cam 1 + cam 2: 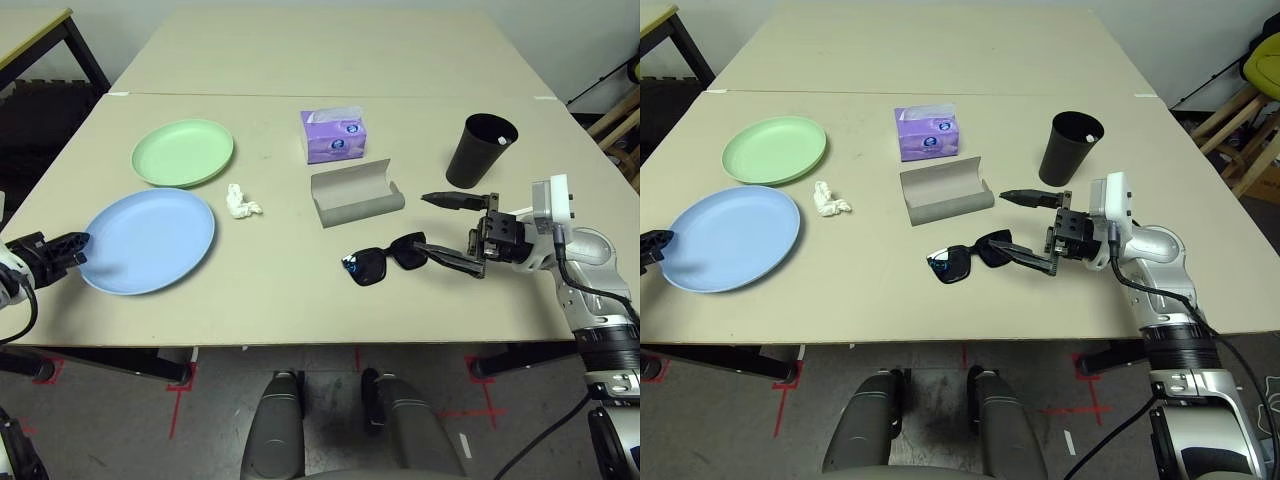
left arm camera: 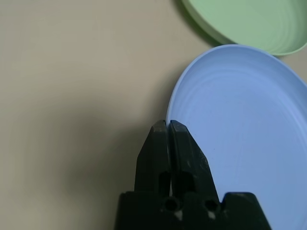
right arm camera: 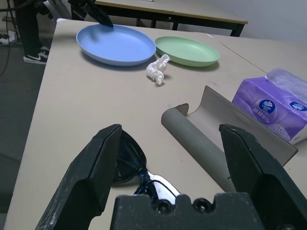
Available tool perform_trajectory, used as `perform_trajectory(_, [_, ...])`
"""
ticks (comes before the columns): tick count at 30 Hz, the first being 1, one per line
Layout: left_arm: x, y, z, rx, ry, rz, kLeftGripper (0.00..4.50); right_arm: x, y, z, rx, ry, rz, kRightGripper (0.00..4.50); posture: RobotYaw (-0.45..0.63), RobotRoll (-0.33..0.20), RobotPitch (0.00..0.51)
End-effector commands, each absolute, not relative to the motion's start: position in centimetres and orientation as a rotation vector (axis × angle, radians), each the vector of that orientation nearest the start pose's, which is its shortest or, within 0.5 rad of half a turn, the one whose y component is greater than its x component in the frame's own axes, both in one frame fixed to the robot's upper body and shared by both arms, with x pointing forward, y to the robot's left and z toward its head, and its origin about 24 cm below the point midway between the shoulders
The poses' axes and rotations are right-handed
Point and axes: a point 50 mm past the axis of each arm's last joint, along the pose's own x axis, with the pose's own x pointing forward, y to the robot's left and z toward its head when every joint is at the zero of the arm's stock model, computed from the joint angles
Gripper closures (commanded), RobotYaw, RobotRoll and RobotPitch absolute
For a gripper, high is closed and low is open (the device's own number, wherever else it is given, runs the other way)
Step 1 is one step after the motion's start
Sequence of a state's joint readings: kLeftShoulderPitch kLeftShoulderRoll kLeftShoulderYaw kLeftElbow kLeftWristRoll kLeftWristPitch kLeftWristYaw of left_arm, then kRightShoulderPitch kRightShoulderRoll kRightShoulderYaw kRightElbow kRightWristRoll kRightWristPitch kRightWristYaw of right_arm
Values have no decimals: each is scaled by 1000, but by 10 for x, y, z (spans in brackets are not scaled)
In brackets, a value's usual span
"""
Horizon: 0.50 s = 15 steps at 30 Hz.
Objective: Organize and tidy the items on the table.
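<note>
My left gripper [image 1: 78, 243] is shut, its tips [image 2: 167, 125] at the left rim of the light blue plate [image 1: 150, 240]; the rim is held between its fingers. The pale green plate [image 1: 183, 152] lies just behind it, and the white tissue wad [image 1: 241, 201] to their right. The grey glasses case [image 1: 355, 195] lies open at mid-table. In front of it are the black sunglasses [image 1: 385, 260]. My right gripper [image 1: 421, 222] stands open at their right end, its nearer finger over one temple arm. The black cup [image 1: 480, 150] stands upright behind it, a white tip showing inside.
A purple tissue pack [image 1: 333, 135] sits behind the case. The table [image 1: 300, 300] has bare room along its front edge and between the plates and the sunglasses. A second table [image 1: 330, 50] butts against the far side. Wooden furniture [image 1: 620, 130] stands at the right.
</note>
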<state>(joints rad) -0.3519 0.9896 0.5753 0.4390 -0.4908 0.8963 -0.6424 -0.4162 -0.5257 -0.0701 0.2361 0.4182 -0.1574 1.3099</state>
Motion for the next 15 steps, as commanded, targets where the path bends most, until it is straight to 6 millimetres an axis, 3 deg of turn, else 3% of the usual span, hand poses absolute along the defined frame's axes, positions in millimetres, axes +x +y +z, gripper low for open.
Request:
perform_trajectory(1, [242,410,184,-234,374,35,4470,289,-203,141,-324,-261,1232,0,156,0,136])
perform_trajectory(11, [252,408,198,-269,327,12,4470,290,-203,141,-329,-262,1231,0,152,0,134])
perform_trajectory(15, [268,407,204,-284,287,23,4470,290,-202,141,-329,-262,1235,0,155,0,134])
